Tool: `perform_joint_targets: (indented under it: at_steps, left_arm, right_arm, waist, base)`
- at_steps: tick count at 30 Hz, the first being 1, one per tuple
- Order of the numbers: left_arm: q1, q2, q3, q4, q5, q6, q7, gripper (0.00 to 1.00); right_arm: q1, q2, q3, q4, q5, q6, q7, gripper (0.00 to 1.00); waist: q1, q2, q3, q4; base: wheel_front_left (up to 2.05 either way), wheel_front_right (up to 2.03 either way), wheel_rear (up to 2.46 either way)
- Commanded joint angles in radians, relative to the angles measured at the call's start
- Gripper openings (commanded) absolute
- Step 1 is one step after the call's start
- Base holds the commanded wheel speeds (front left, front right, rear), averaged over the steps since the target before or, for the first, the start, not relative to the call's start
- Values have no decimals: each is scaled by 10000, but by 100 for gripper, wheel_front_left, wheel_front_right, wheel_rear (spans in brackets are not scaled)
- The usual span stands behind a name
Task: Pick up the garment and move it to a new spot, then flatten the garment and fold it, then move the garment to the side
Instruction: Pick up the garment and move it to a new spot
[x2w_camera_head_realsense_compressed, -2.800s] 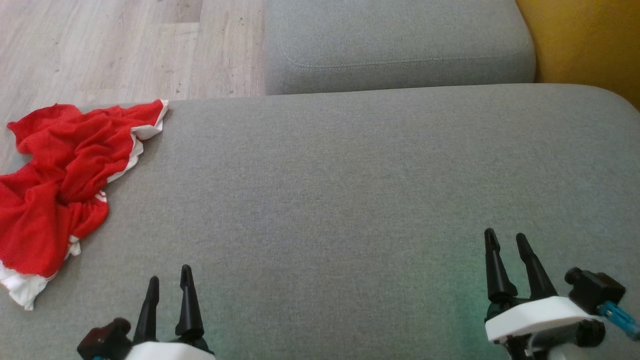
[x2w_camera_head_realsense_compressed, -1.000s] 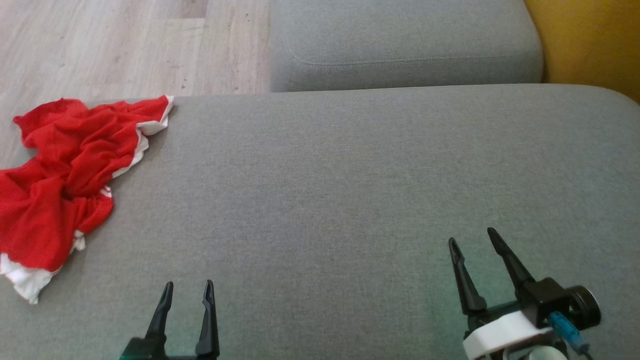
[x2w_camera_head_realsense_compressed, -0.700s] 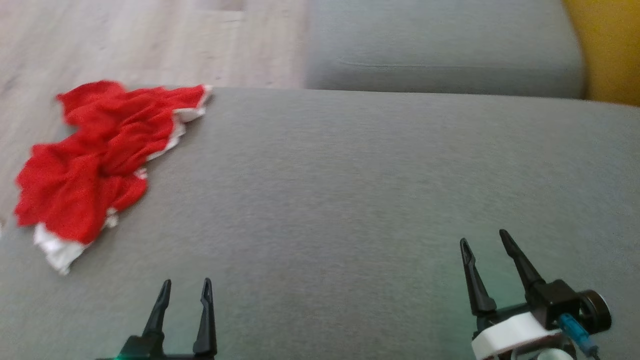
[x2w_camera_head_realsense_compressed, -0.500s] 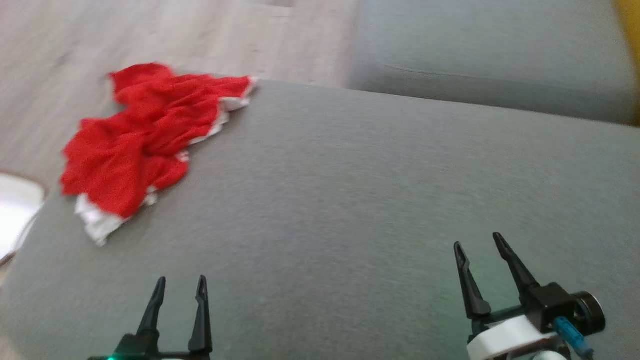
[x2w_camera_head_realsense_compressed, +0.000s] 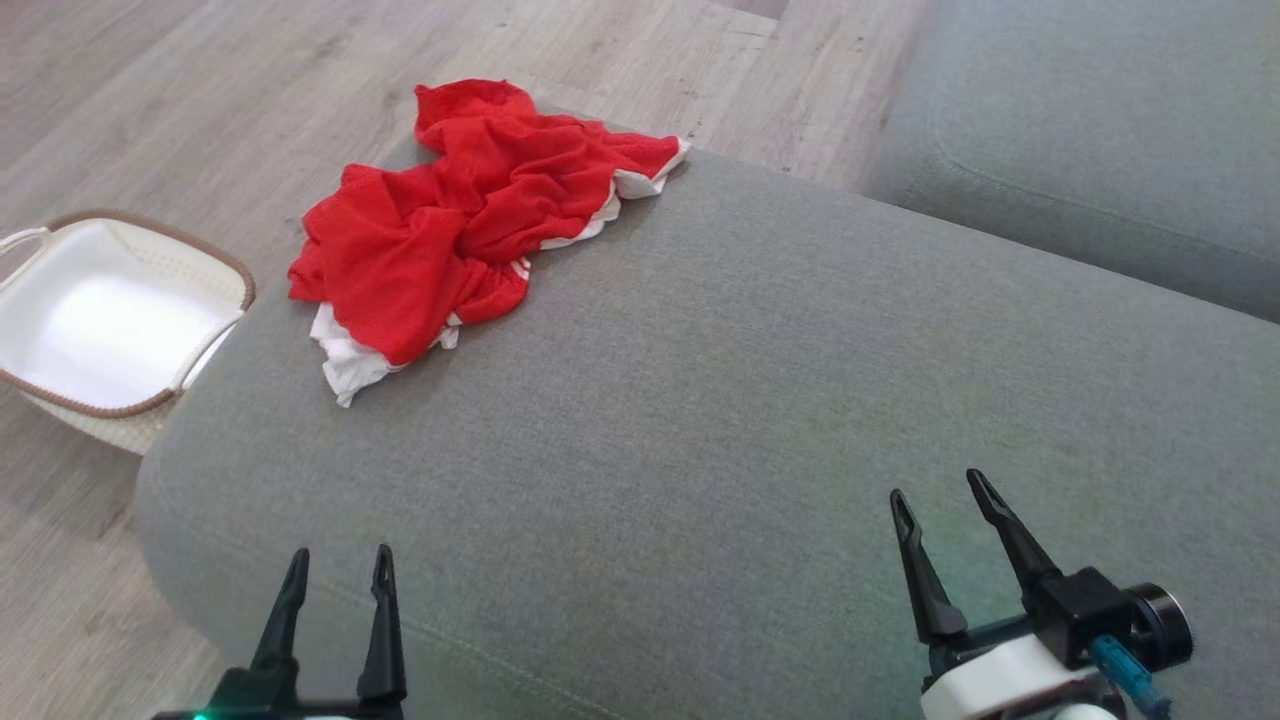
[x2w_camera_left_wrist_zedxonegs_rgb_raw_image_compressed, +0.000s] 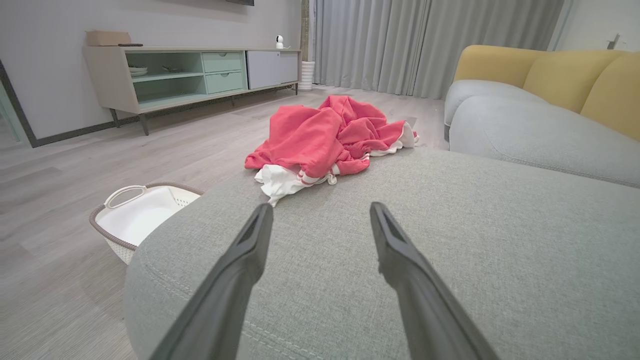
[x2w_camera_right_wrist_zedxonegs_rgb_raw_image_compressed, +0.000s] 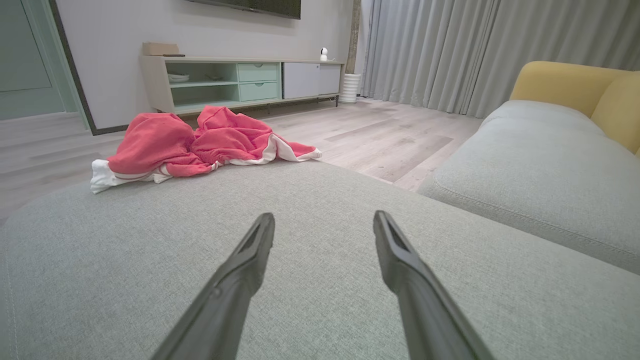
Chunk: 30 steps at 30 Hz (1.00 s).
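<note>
Here, a red garment (x2w_camera_head_realsense_compressed: 470, 220) with white trim lies crumpled on the far left corner of the grey seat cushion (x2w_camera_head_realsense_compressed: 750, 380). It is so bunched that its cut is hard to make out, and folds hide much of the trim. Its far edge reaches the cushion's rim.

The left hand (x2w_camera_head_realsense_compressed: 340, 552) and the right hand (x2w_camera_head_realsense_compressed: 936, 483) sit over the cushion's near edge, their bodies cut off by the bottom of the head view. Each has its two dark fingers spread apart and grips nothing. The tips do not touch the fabric. Bare grey fabric lies between both hands and the garment.

A white basket (x2w_camera_head_realsense_compressed: 100, 300) with a brown rim stands on the wooden floor (x2w_camera_head_realsense_compressed: 200, 100) beside the cushion's left side, partly hidden behind the cushion's curve. A second grey cushion (x2w_camera_head_realsense_compressed: 1080, 130) lies beyond the far right edge, with a yellow backrest (x2w_camera_left_wrist_zedxonegs_rgb_raw_image_compressed: 550, 70) behind it. Farther off stand a low cabinet (x2w_camera_left_wrist_zedxonegs_rgb_raw_image_compressed: 200, 75) and grey curtains (x2w_camera_left_wrist_zedxonegs_rgb_raw_image_compressed: 425, 45).
</note>
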Motion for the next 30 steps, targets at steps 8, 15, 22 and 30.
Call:
perform_joint_targets:
  at_steps: [8, 15, 22, 30]
  left_arm:
    - [-747, 686, 727, -1451, 78, 173, 129, 100]
    - [-2772, 2397, 1887, -3381, 194, 32, 1579, 100]
    - [-5299, 3999, 2327, -2756, 182, -704, 2857, 100]
    - [-7669, 4632, 1902, 402, -483, -1667, 3396, 100]
  right_arm:
    - [-544, -89, 145, -377, -113, -7, -114, 100]
    - [-761, -89, -125, -883, -664, -7, 208, 100]
    - [-1255, -89, -80, -1433, -1312, -7, 666, 100]
    - [-1840, -89, 180, -2214, -2177, -7, 1307, 100]
  waist:
    - [0, 0, 91, -277]
    - [0, 0, 694, -790]
    - [0, 0, 1637, -1353]
    - [0, 0, 3092, -2116]
  base:
    - [0, 0, 0]
    - [0, 0, 0]
    - [0, 0, 0]
    - [0, 0, 0]
